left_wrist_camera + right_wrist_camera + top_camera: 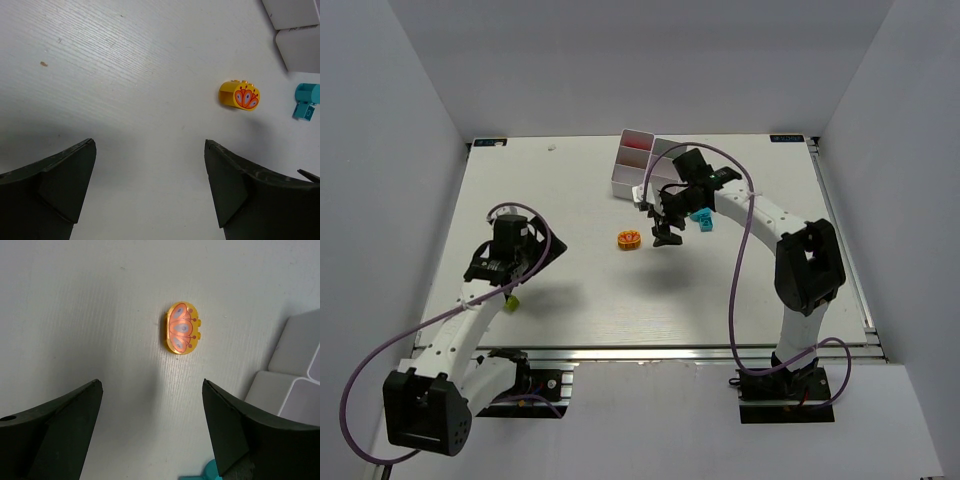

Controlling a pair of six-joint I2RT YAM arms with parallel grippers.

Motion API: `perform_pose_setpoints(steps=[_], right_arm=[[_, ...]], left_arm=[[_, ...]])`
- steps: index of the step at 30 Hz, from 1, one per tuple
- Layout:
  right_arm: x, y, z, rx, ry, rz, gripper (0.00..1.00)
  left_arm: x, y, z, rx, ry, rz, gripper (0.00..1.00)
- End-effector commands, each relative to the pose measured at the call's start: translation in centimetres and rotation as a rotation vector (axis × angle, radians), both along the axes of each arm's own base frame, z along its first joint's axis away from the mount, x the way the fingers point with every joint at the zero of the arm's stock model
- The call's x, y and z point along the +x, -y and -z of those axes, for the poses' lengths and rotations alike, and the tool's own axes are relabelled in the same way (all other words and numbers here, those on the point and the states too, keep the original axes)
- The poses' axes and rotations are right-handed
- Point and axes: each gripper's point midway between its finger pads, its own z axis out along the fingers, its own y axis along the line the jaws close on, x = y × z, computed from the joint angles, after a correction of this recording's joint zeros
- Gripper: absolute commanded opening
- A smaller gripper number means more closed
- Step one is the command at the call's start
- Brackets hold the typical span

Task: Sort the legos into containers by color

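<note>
Yellow rounded lego (182, 328), orange fan print on its face — left hand (150, 143) and right hand (152, 382) spread wide, empty.

The containers (628, 182) stand at the far centre of the table (570, 200). A rounded brick (628, 239) lies before them, apart. A second brick (702, 219) lies right of it, near the containers. A third brick (511, 301) lies far left, toward the near edge.
</note>
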Motion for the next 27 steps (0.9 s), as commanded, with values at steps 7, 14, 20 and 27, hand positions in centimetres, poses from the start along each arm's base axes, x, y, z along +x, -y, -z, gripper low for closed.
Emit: perform_pose_setpoints(steps=[7,14,20,27], right_arm=[[-0.1,-0.8,0.6,-0.014,-0.029,-0.085,0.80],[0.1,-0.6,3.6,-0.154,-0.038,-0.016,0.82],[1.2,-1.9,4.7,-0.160,-0.038,0.065,0.84],[3.7,-5.7,5.6,-0.130,0.019,0.134,0.84]], left_arm=[[0.0,0.1,-0.1,-0.026,0.029,0.004,0.98],[0.6,0.7,0.2,-0.046,0.049,0.022,0.98],[0.8,1.1,0.3,-0.051,0.038,0.054,0.98],[0.7,1.0,0.2,-0.048,0.034,0.046,0.98]])
